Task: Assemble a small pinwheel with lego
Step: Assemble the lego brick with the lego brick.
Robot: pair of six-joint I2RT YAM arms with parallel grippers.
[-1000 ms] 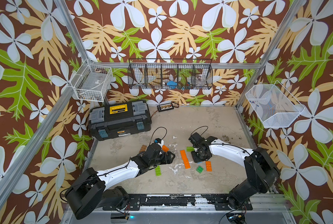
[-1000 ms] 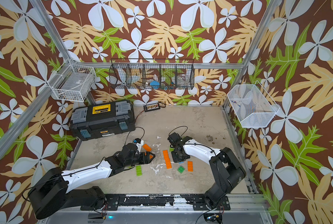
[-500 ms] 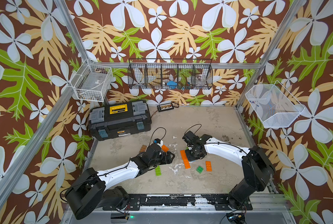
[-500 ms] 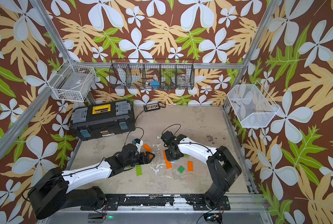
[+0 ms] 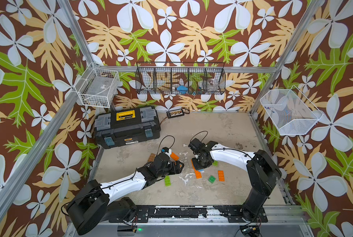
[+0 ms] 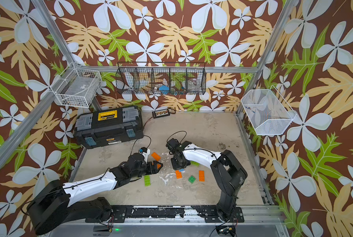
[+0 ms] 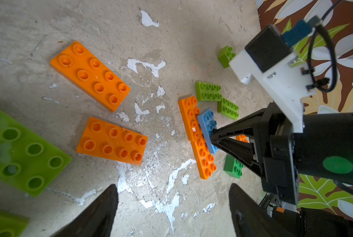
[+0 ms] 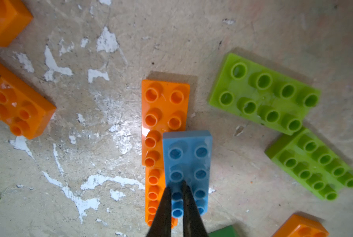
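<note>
Right hand (image 8: 176,184), tips pinched together, now on the blue brick (image 8: 189,156), earlier farther right; left hand (image 7: 172,185) wide.

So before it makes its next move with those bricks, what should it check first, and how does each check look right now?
1. The blue brick bridges the seam between the two orange bricks: ok.
2. The blue brick is pressed fully down: cannot tell.
3. The right gripper is shut, tips down at the blue brick: ok.
4. The left gripper is open and empty: ok.
5. The two lime bricks lie studs up nearby, ungripped: ok.
</note>
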